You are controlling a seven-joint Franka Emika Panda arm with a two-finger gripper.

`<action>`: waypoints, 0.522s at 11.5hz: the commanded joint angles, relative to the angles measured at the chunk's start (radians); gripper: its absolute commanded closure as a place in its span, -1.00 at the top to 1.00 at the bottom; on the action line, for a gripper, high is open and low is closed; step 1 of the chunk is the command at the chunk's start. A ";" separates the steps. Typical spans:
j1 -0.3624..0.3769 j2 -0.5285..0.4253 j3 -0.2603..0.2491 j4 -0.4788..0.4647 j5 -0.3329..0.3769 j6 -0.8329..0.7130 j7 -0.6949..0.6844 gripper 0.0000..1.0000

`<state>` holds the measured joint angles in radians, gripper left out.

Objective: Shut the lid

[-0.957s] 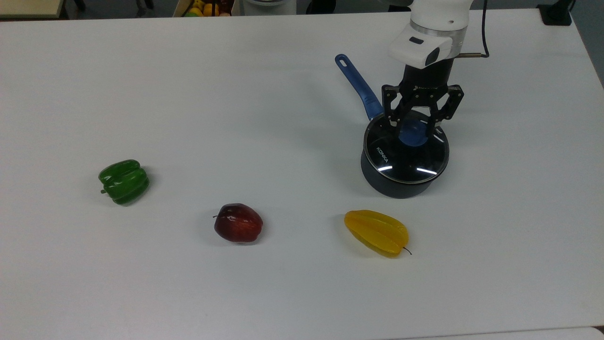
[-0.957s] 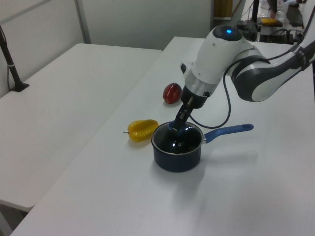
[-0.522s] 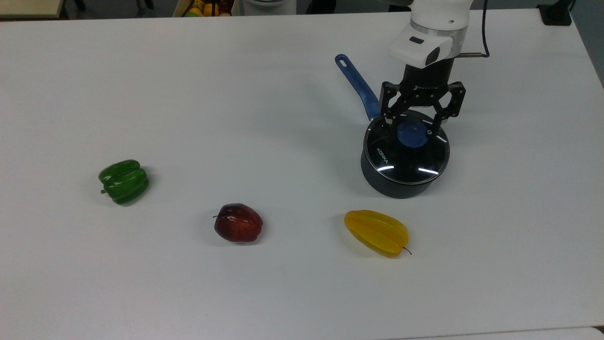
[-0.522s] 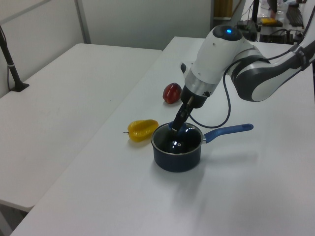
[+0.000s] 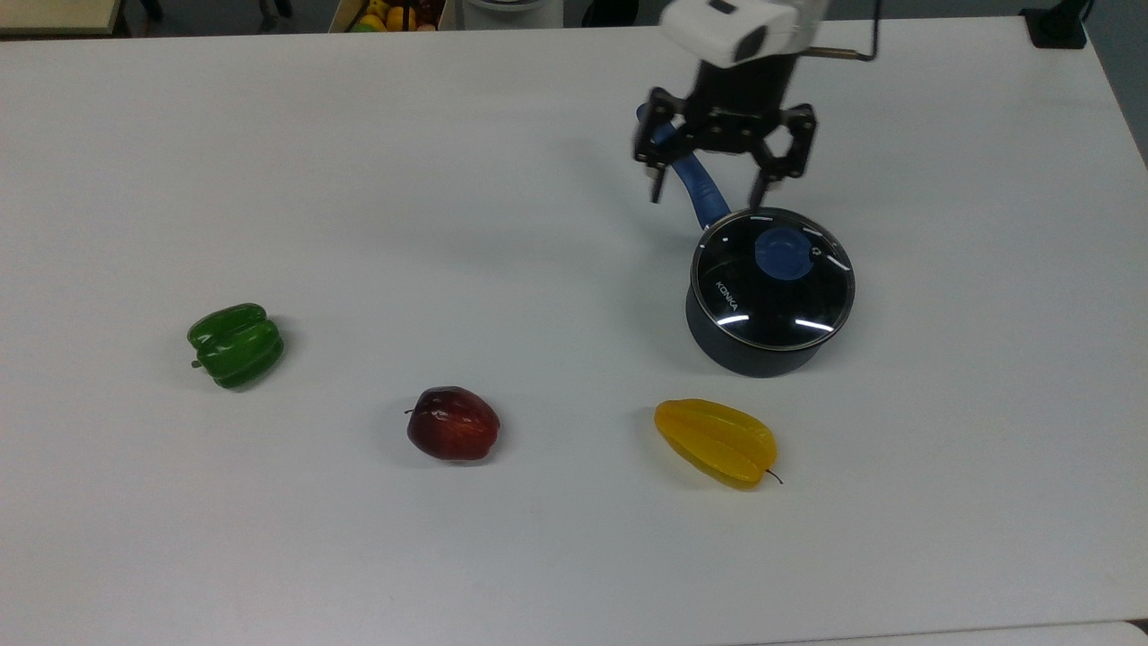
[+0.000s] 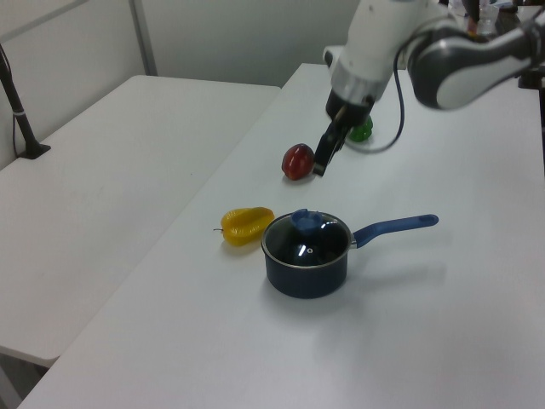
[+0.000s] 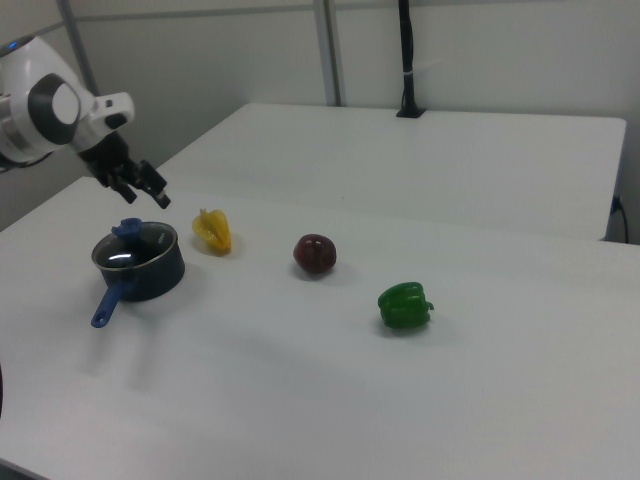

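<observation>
End effector [image 5: 710,192] has risen; lid [image 5: 772,279] sits below.

Counted on the white counter [image 5: 359,179]: one dark pot [image 5: 758,345] with one blue handle [image 5: 686,170]; one glass lid [image 5: 771,283], seated on the pot, bearing one blue knob [image 5: 783,252]. Produce, three pieces in all: one green bell pepper [image 5: 236,344], one red apple [image 5: 453,423], one yellow starfruit [image 5: 716,441]. One robot arm [image 6: 443,51] over the counter, carrying one gripper [image 5: 713,190] with two fingers [image 5: 760,190], spread apart and holding nothing. A second white counter [image 6: 111,162] stands alongside in the left view, with one black post [image 6: 17,111] at its edge. Total loose items on the main counter: four, taking pot and lid as one.
</observation>
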<state>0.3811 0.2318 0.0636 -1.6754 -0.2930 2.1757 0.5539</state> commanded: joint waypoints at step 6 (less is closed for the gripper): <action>-0.369 -0.227 -0.005 -0.020 0.222 -0.456 -0.537 1.00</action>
<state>0.0690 0.0704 0.0499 -1.6745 -0.0889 1.7971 0.0624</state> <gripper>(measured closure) 0.000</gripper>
